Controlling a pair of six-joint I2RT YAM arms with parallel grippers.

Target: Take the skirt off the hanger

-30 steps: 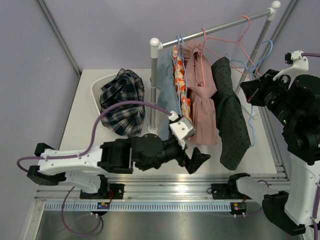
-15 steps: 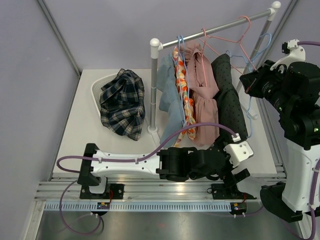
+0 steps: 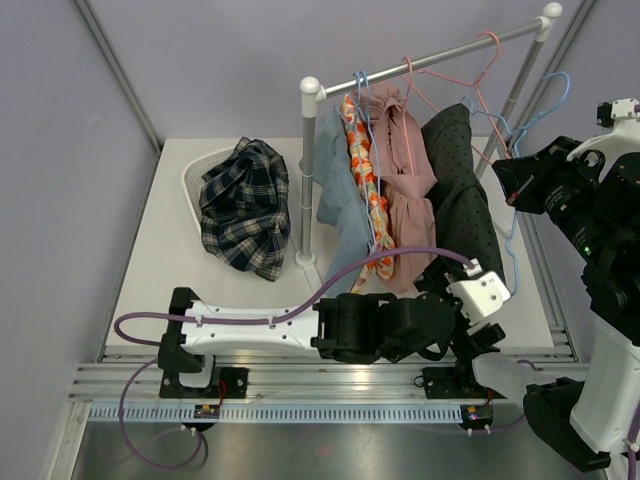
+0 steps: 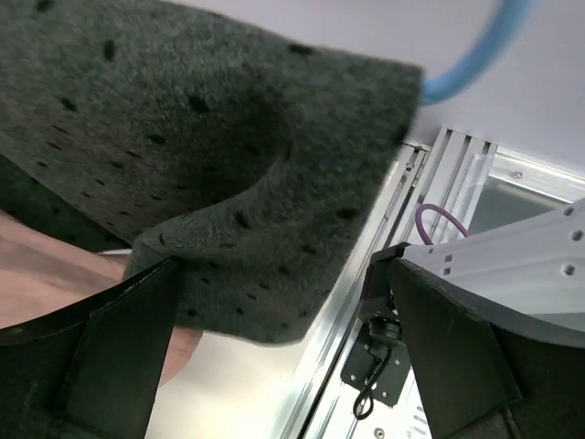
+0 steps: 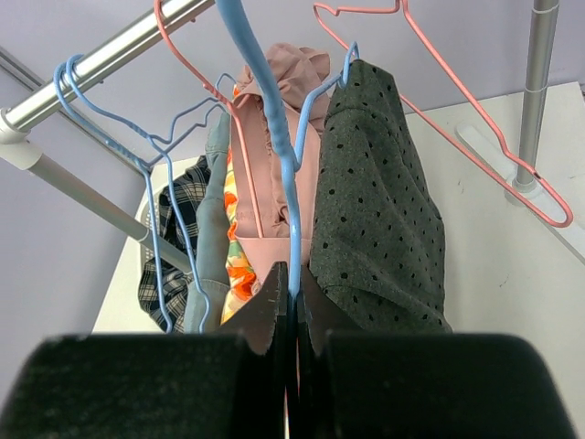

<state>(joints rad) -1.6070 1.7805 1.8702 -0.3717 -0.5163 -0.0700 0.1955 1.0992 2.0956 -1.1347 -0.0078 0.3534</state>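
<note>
Left gripper: Our left gripper (image 4: 274, 274) had its two fingers (image 4: 110, 357) spread wide. It held nothing. The bottom edge of the skirt (image 4: 210, 137) hung right between them.
Right gripper: Our right gripper (image 5: 291, 279) had its fingers pressed together on the blue hanger (image 5: 257, 91), close to the top of the skirt.
Where the skirt was: The dark dotted skirt was still on that blue hanger, at the right end of the rail (image 3: 430, 55), just beside the pink clothes (image 3: 405, 170).
Change on the left: A second before, our left arm was in the middle of the table (image 3: 180, 260), near the foot of the rack. It swung over to the right and came down a little. That put it at the skirt's bottom edge.
Change on the right: Our right arm slid a bit more to the right, and the hanger's hook went with it. The skirt leaned that way too. We could not tell if the hook had left the rail.
What that meant: We thought the left gripper was ready to pinch the edge and pull the skirt down while the right one held the hanger. The skirt was not off yet.
Farther out: A checked cloth (image 3: 245, 205) lay in the basket (image 3: 190, 175) on the far left, well apart from both grippers.
Words and labels: We could read no brand, tag or writing anywhere.
</note>
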